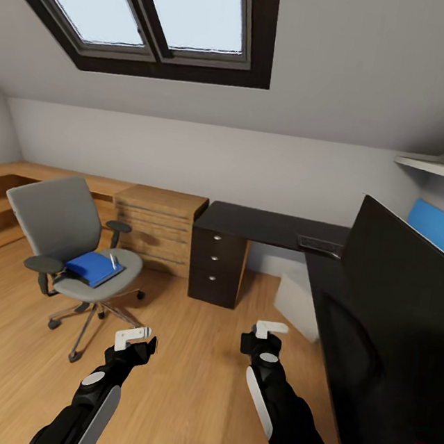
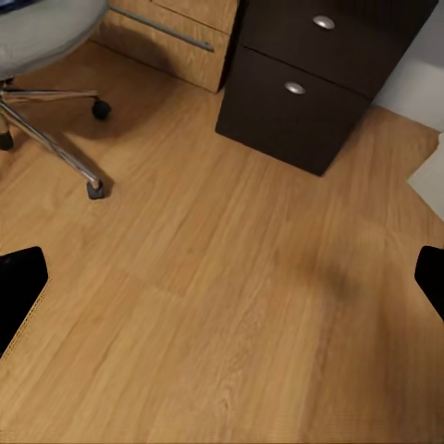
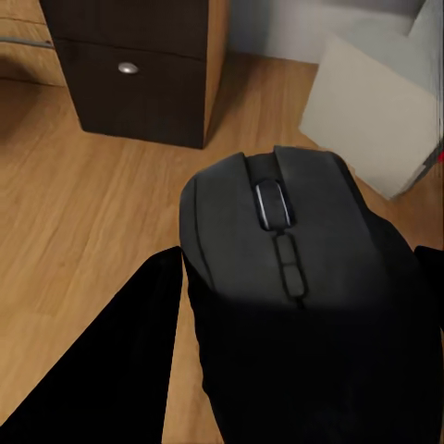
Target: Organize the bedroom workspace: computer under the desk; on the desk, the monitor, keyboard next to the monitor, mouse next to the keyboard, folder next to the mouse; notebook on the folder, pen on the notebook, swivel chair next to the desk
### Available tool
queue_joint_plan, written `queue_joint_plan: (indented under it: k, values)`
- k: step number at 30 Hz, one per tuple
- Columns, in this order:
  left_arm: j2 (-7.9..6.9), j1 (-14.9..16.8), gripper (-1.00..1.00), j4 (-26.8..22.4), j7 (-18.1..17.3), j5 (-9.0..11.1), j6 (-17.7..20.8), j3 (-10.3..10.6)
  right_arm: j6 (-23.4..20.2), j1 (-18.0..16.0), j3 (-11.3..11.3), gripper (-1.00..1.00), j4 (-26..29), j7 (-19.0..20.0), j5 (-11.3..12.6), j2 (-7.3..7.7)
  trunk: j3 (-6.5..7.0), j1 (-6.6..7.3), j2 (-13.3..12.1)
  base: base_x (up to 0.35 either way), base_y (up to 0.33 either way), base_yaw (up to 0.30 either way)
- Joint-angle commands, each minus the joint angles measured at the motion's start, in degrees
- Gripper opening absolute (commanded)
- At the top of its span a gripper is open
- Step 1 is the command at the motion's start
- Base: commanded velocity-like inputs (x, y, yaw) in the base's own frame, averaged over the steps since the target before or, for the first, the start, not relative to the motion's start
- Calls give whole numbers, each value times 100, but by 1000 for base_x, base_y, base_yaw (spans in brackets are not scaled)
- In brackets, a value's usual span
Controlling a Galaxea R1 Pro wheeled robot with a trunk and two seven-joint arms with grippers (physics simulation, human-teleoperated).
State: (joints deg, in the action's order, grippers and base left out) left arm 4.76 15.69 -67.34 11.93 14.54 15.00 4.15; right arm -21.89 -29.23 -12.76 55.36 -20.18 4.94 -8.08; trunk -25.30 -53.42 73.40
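The grey swivel chair [image 1: 60, 229] stands on the floor left of the desk [image 1: 263, 225]. The blue folder [image 1: 93, 268] lies on its seat, with the whitish pen [image 1: 113, 262] on top; I cannot make out the notebook. The keyboard [image 1: 320, 245] rests on the desk. The black monitor [image 1: 393, 329] looms close at the right, tilted. The light grey computer [image 1: 295, 302] sits on the floor under the desk. My right gripper [image 1: 271, 330] is shut on the dark mouse [image 3: 287, 240], held above the floor. My left gripper [image 1: 133, 338] hovers open over bare floor, its fingers [image 2: 18, 291] wide apart.
A black drawer pedestal [image 1: 217, 267] stands under the desk's left end, beside a light wooden drawer unit [image 1: 155, 227]. A blue wall panel [image 1: 442, 230] and white shelves [image 1: 439, 168] are at the right. Wooden floor [image 1: 186, 385] stretches between me and the desk.
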Motion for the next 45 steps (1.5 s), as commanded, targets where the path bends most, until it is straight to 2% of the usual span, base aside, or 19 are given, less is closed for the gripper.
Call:
queue_joint_plan:
  k: [1,7,20,30,32,33,35,37,45]
  values:
    - [-2,4,100,-7,46,59,18,13,-5,-4,-18,-100,8,-102,64,3,-10,-3,4,321,0,231]
    - [-2,4,100,-7,46,63,20,15,97,-4,-24,-100,-11,-328,84,0,-32,-3,4,321,0,242]
    - [-2,4,100,-7,46,65,21,15,175,-2,-22,-100,-19,-360,63,6,-80,-3,4,321,0,241]
    - [2,4,100,-7,46,61,21,15,297,-1,-8,-100,34,-389,44,24,-88,-3,4,321,0,48]
    - [2,4,100,-7,46,59,21,15,298,9,-2,-100,179,-414,43,29,-88,-3,4,322,0,1]
    - [4,4,100,-7,46,58,21,15,299,165,1,-100,520,-528,43,39,-88,-3,4,322,0,0]
    - [5,4,100,-7,46,60,21,15,299,254,3,-100,703,-579,43,43,-88,-3,4,322,0,0]
    - [6,4,100,-7,46,59,21,15,299,420,4,-100,1115,-624,42,51,-88,-3,4,322,0,0]
    - [7,4,100,-7,46,58,21,23,299,505,4,-100,1284,-670,87,40,-88,-3,4,322,0,0]
